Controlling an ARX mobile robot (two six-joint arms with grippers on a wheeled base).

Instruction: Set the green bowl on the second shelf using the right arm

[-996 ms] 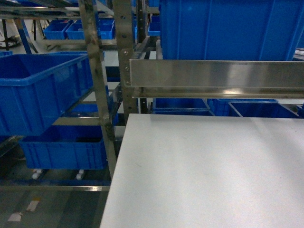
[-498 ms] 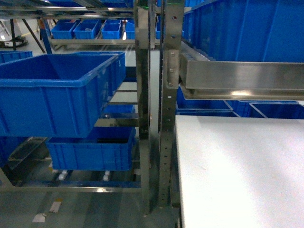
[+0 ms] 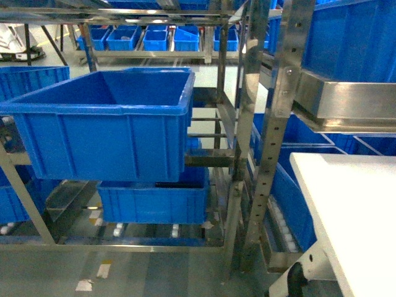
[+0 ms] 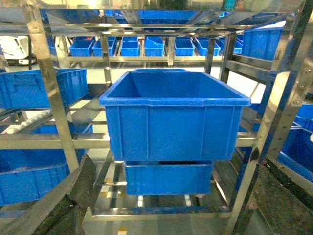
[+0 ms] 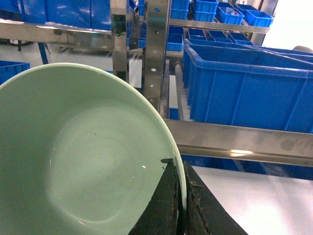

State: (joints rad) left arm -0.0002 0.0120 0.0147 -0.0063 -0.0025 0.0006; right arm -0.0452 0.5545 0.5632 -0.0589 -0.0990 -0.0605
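Note:
The pale green bowl (image 5: 83, 161) fills the left of the right wrist view, tilted with its inside facing the camera. My right gripper (image 5: 181, 196) is shut on the bowl's rim, one black finger (image 5: 164, 208) inside and the other outside. A steel shelf rail (image 5: 239, 142) crosses behind the bowl, with blue crates on it. I cannot tell which level is the second shelf. My left gripper (image 4: 181, 205) is open and holds nothing, its fingers (image 4: 73, 196) wide apart at the frame's lower corners. Neither gripper nor the bowl shows in the head view.
A large blue crate (image 3: 108, 127) sits on the steel rack at left, with another crate (image 3: 151, 201) below it. Perforated steel posts (image 3: 275, 130) stand in the middle. A white table (image 3: 352, 204) lies at the lower right under a steel shelf rail (image 3: 349, 102).
The head view has swung left. The white table slid from the middle to the right edge, and the rack with the large blue crate now fills the left and middle of the frame.

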